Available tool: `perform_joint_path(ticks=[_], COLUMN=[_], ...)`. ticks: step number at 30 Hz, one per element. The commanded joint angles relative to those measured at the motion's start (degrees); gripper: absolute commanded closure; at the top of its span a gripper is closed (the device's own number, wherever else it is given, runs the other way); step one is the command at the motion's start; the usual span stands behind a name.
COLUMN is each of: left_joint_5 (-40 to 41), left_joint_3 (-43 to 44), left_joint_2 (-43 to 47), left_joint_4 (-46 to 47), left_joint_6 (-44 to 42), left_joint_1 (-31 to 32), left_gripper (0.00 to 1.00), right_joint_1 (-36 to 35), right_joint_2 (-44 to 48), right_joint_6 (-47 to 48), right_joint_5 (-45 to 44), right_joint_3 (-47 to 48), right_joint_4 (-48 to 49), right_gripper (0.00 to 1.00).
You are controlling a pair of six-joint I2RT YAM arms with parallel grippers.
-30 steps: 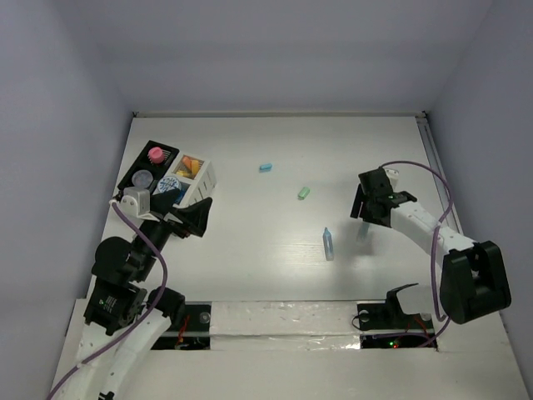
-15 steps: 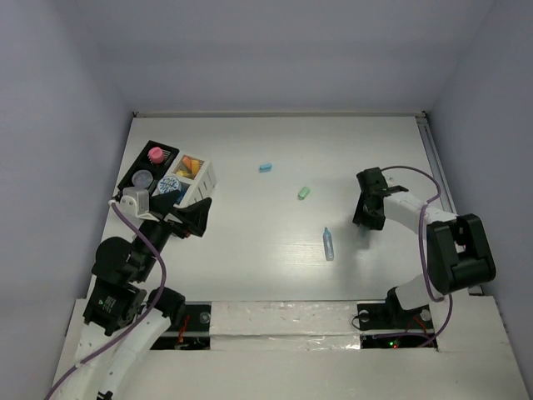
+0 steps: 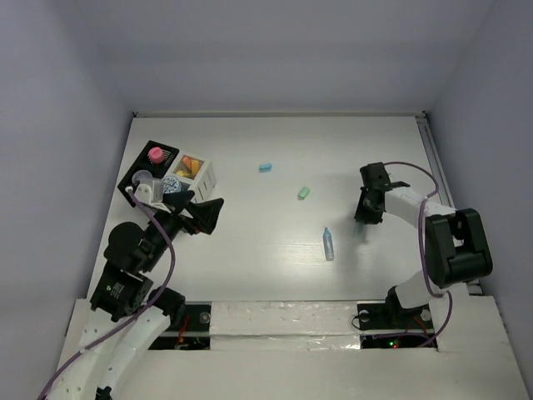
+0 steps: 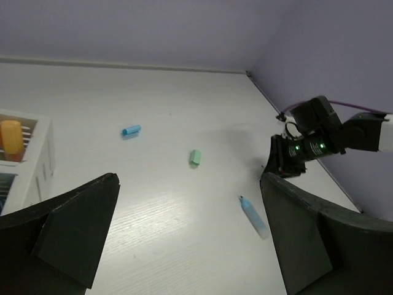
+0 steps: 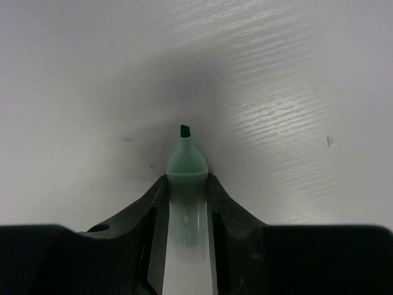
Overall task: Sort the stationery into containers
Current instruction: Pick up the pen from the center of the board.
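**Inspector:** Describe the item in the right gripper [image 5: 186,179].

**Assistant:** A highlighter [image 5: 185,167] with its cap off. It has a pale mint head, a dark green chisel tip and a translucent barrel. The two fingers are pinched against its sides and the tip points away from the wrist, just above the white table [image 3: 250,275]. From overhead this gripper sits at the right side of the table, well apart from the containers.

**Inspector:** And the left gripper [image 3: 208,215]?

**Assistant:** Its jaws are spread wide with nothing between them. It sits just beside the white box [image 3: 205,178], on that box's near side.

**Inspector:** What is loose on the table?

**Assistant:** There are three pieces in the middle, apart from one another. A short blue piece [image 3: 266,167] lies farthest back and a short green piece [image 3: 304,193] is nearer. A pale blue highlighter [image 3: 328,244] lies nearest, close to the right gripper.

**Inspector:** What do the containers hold?

**Assistant:** The black ribbed tray [image 3: 167,152] stands at the far left, touching the white box. It holds a pink piece [image 3: 156,154] and a round tub [image 3: 142,177] with a greyish lid. The white box holds an orange stick [image 4: 11,136] with yellow beside it in one compartment. A round blue-and-white item [image 3: 173,186] sits in the next compartment, partly hidden by the left arm, so I cannot identify it.
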State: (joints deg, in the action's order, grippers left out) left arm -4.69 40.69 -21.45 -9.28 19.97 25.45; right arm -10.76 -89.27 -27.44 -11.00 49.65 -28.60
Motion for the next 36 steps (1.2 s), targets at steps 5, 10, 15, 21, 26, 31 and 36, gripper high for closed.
perform_joint_path(ticks=[5,10,15,21,26,31,36], left_joint_5=[-15.4,-20.2,-22.4,-13.4,-8.6,-6.9,-2.0], left_joint_3=[-1.0,-3.2,-9.7,-14.9,-13.7,-12.9,-11.5], left_joint_2=[-5.5,-9.9,-13.3,-21.2,-28.8,-33.1,-36.3], left_joint_4=[7.1,12.9,22.5,31.0,34.9,39.2,40.7], left_joint_6=[0.2,5.3,14.7,19.1,18.7,19.3,19.8], left_joint_1=[0.3,0.3,0.8,9.5,13.0,13.6,14.1], left_gripper=[0.01,0.01,0.08,0.15,0.20,0.32,0.44], right_joint_1=[0.4,-11.2,-20.4,-26.9,-29.8,-31.9,-32.4], right_joint_2=[13.3,15.4,13.8,8.0,4.8,4.5,5.6], right_joint_6=[4.6,5.7,4.2,4.0,3.4,2.3,2.0], right_joint_5=[4.0,6.4,9.2,15.0,16.8,17.8,17.9], right_joint_3=[-0.3,5.6,10.3,17.3,19.1,18.5,17.8], right_joint_4=[5.6,7.2,16.3,22.6,25.3,27.4,27.8], right_gripper=[1.00,1.00,1.00,1.00,1.00,1.00,1.00])
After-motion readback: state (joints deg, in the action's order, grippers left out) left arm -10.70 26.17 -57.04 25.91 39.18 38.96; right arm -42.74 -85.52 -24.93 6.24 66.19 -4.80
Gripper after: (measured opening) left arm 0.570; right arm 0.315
